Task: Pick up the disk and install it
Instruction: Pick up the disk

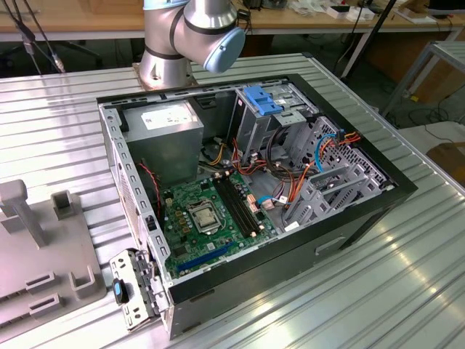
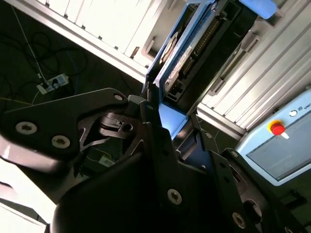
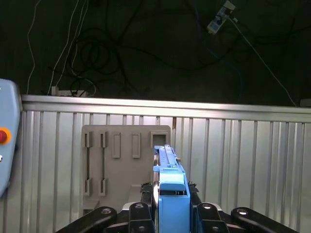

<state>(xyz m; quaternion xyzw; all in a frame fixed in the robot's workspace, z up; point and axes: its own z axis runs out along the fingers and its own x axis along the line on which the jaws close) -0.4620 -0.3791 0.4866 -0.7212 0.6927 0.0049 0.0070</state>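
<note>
First wrist view tells me most of it: the gripper has its jaws clamped on the disk, one on each flat face. That leaves the disk sticking straight out ahead of the wrist, edge-on to the camera. My guess is it's held by the faces so the blue rails along the sides stay free to slide into a bay. Past the disk's tip I see the grey slotted holder lying on the ribbed table, and the disk looks clear of it, in the air. In the second wrist view the disk runs out from the gripper with its connector side showing, and the control pendant sits off beside it. In the exterior view the computer case lies on its side with the panel off, so I reckon the drive cage under its blue bracket can be reached from above. The arm rises from its base behind the case, and the wrist seems aimed down toward the holder end of the table.
</note>
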